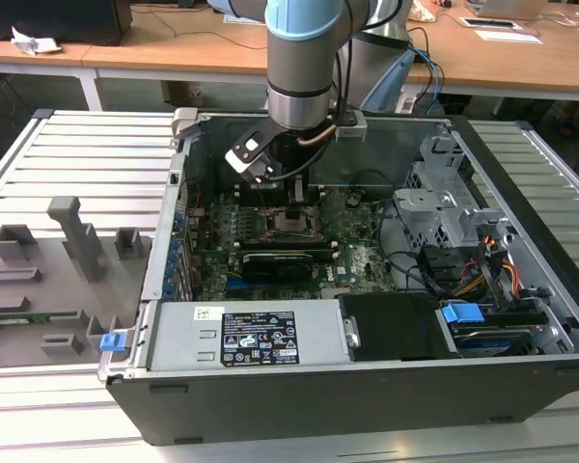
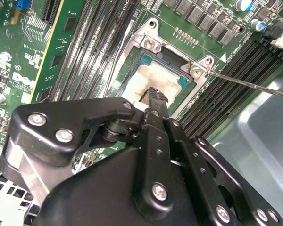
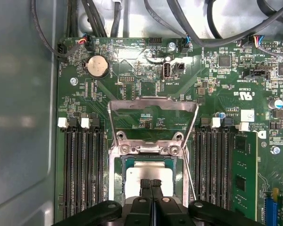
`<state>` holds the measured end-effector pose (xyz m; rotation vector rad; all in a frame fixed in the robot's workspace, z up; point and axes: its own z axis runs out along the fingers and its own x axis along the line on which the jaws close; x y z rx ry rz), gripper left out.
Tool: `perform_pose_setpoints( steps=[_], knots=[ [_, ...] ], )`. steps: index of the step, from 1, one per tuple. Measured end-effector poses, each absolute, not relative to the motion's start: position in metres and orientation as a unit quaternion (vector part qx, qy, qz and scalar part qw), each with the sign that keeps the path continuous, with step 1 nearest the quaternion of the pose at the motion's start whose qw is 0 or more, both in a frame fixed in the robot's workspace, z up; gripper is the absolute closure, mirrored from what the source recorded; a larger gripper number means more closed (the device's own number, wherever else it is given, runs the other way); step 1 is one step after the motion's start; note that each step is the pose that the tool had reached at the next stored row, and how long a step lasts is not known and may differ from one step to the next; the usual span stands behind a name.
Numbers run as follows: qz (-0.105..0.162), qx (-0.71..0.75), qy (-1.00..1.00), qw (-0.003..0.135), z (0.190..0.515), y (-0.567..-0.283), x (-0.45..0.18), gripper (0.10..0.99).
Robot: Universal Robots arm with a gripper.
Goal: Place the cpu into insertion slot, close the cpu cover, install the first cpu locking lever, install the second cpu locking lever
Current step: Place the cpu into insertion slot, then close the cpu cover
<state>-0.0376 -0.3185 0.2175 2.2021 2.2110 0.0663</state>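
The arm (image 1: 304, 58) is reaching straight down in the exterior view, with the wrist (image 1: 299, 108) pointing vertically. The gripper (image 3: 151, 182) is hanging at its lower end. In both wrist views its two fingers (image 2: 156, 108) are pressing together, tips meeting.

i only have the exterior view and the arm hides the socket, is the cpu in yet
Observer: Yes. In both wrist views the cpu lies flat inside the insertion slot.
Operator: ok and the cover, down or up
Observer: Up. In the first wrist view the cpu cover is open, hinged back off the slot and not over the chip.
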Motion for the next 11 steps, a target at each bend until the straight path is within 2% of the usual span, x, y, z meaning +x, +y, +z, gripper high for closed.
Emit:
perform_pose_setpoints(
  steps=[11],
  knots=[
    [0.021, 0.705, 0.708, 0.010, 0.2249, -0.3185, -0.0376, 0.980]
  ],
)
